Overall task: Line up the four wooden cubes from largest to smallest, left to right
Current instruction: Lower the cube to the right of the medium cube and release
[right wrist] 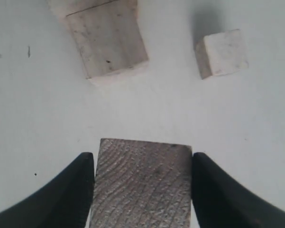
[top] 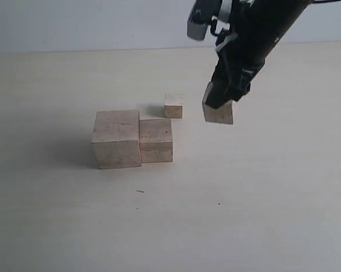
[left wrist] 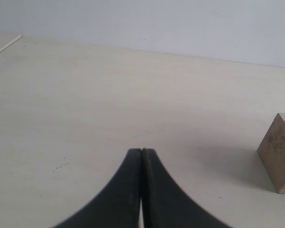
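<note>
The largest wooden cube (top: 117, 139) stands on the table with the second-largest cube (top: 156, 140) touching its right side. The smallest cube (top: 173, 106) (right wrist: 222, 52) sits behind them. My right gripper (top: 218, 105) (right wrist: 142, 164) is shut on the third cube (top: 219, 112) (right wrist: 141, 183), held in the air to the right of the smallest one. The second-largest cube (right wrist: 106, 40) shows in the right wrist view too. My left gripper (left wrist: 142, 151) is shut and holds nothing; it is outside the exterior view. A cube (left wrist: 280, 153) lies at the edge of the left wrist view.
The pale table (top: 244, 192) stretches wide in front of and to the right of the cubes. A light wall (top: 74, 22) rises behind the table.
</note>
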`<state>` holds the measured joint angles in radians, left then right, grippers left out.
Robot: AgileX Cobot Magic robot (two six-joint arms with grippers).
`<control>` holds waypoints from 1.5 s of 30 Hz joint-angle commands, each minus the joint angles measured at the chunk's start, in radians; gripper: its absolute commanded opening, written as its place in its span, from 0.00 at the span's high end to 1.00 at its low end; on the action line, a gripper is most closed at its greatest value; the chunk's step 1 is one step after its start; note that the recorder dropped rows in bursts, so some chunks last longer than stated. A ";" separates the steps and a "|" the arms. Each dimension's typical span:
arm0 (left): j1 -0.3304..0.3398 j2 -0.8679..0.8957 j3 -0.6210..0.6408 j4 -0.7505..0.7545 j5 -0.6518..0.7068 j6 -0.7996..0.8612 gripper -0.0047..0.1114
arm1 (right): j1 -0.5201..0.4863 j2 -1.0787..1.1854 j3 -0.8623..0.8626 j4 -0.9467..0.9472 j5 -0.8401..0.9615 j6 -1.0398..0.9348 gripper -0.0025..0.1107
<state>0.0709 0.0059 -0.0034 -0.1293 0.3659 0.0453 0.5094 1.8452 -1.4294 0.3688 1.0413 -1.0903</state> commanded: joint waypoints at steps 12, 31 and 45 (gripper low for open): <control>-0.005 -0.006 0.003 -0.001 -0.008 -0.002 0.96 | -0.006 0.172 0.055 0.212 -0.127 -0.313 0.98; -0.005 -0.006 0.003 -0.001 -0.008 -0.002 0.96 | -0.006 0.237 0.055 0.334 -0.106 -0.489 0.98; -0.005 -0.006 0.003 -0.001 -0.008 -0.002 0.96 | -0.006 0.239 0.055 0.282 -0.120 -0.451 0.84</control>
<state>0.0709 0.0059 -0.0034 -0.1293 0.3659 0.0453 0.5094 2.0865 -1.3772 0.6548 0.9228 -1.5480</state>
